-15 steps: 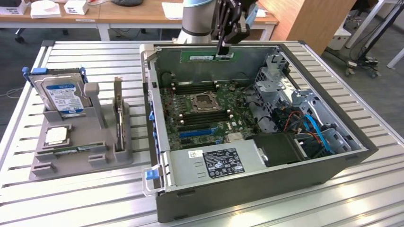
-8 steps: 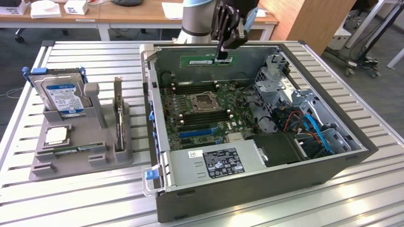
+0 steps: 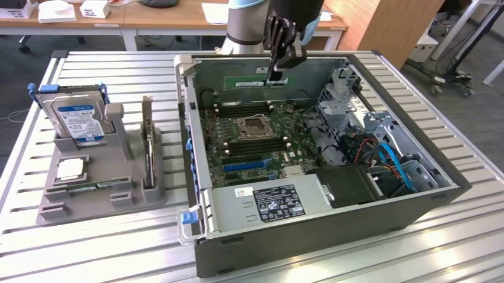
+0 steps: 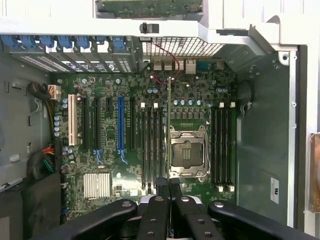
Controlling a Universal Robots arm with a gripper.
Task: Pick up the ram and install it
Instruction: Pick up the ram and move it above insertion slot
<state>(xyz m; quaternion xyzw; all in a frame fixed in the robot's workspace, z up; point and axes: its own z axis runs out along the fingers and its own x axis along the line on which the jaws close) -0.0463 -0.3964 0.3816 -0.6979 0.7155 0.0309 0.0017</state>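
Observation:
The ram [image 3: 249, 82], a thin green stick, hangs level above the back of the open computer case [image 3: 315, 230], with my gripper [image 3: 275, 75] shut on its end at the exterior view's right. In the wrist view the ram [image 4: 169, 125] appears edge-on as a thin line running out from my gripper [image 4: 169, 183], above the motherboard [image 4: 130, 165]. That line lies between the empty memory slots [image 4: 152, 145] and the CPU socket [image 4: 188, 155]. More empty slots [image 4: 223, 145] sit on the socket's other side. The stick is well above the board and touches no slot.
On the exterior view's left a grey holder [image 3: 94, 194] carries a hard drive [image 3: 77, 118] and an upright expansion card [image 3: 147, 132]. Inside the case are the power supply [image 3: 268, 203], drive cages [image 3: 346, 109] and cables [image 3: 393, 162]. The slatted table [image 3: 94, 247] surrounds it.

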